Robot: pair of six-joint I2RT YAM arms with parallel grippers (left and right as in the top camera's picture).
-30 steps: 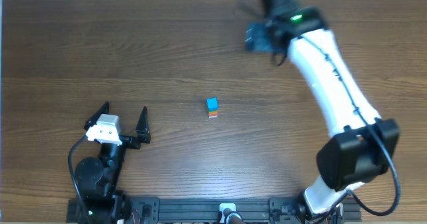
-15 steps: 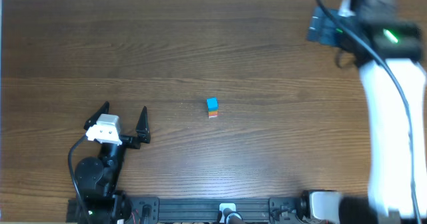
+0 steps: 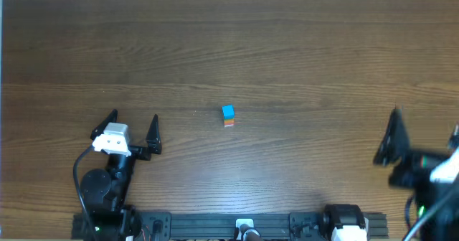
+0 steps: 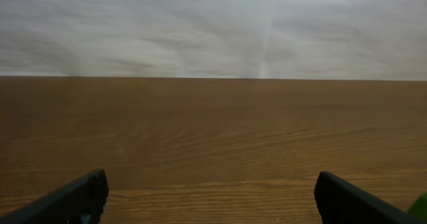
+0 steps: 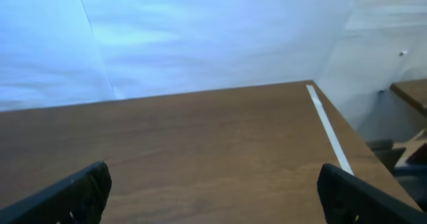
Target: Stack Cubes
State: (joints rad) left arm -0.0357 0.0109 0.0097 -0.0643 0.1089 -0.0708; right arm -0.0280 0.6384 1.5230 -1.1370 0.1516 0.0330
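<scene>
From above I see the blue cube (image 3: 227, 112) sitting on top of an orange cube (image 3: 229, 123). The two touch and make a small stack near the middle of the bench (image 3: 229, 40). The orange cube shows as a thin sliver at the blue cube's near edge. The stack stands well apart from both arms.

My left gripper (image 3: 133, 119) sits low at the left, close to its base, fingers spread wide with nothing between them. My right gripper (image 3: 423, 137) is at the far right, also close to its base. One dark finger (image 3: 391, 139) is plain to see and the other lies at the picture's edge. The gap between them reads as open, and it holds nothing.

The left wrist view backs this up. The left gripper (image 4: 210, 197) has its fingers at opposite corners, far apart, and looks across wood grain to a pale wall (image 4: 213, 24). The right wrist view shows the right gripper (image 5: 213, 191) just as wide. It adds the bench's far corner, a pale strip (image 5: 328, 134) along the side edge, and a white backdrop (image 5: 200, 31) behind.
</scene>
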